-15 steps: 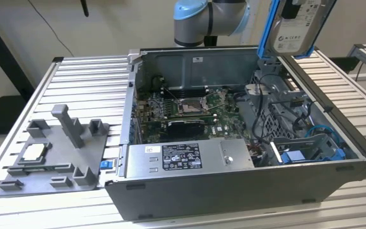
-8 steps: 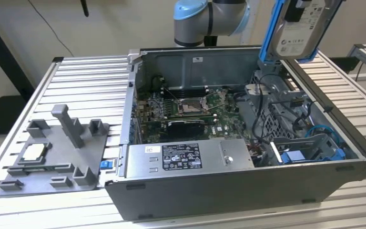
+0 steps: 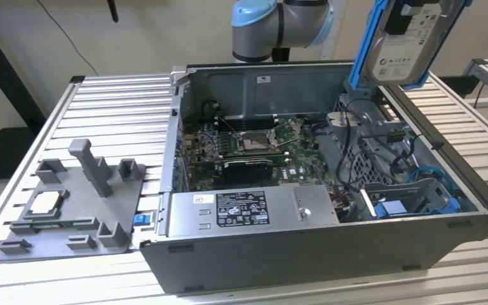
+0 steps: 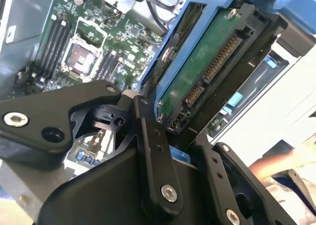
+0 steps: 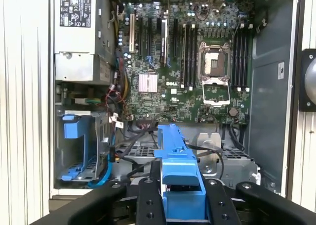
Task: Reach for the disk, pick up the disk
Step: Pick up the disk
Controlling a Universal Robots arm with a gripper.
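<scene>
The disk [image 3: 405, 44] hangs in the air above the far corner of the open computer case [image 3: 312, 254], on the exterior view's right. It is a silver-grey drive with a white label and a blue frame, tilted nearly upright. My gripper [image 3: 417, 9] is shut on it from above. In the second wrist view the disk's green circuit side [image 4: 197, 71] sits between the black fingers [image 4: 154, 151] of the gripper [image 4: 182, 141]. In the first wrist view its blue frame edge [image 5: 177, 170] stands between the fingers of the gripper [image 5: 178, 205], to the right of the case's drive cage.
Inside the case lie the motherboard [image 3: 253, 140], a grey power-supply box [image 3: 244, 208], loose cables and a blue drive bay [image 3: 413, 203]. A grey fixture plate [image 3: 74, 203] holding a small square chip [image 3: 45, 202] sits beside the case. A person's hand [image 4: 286, 160] is nearby.
</scene>
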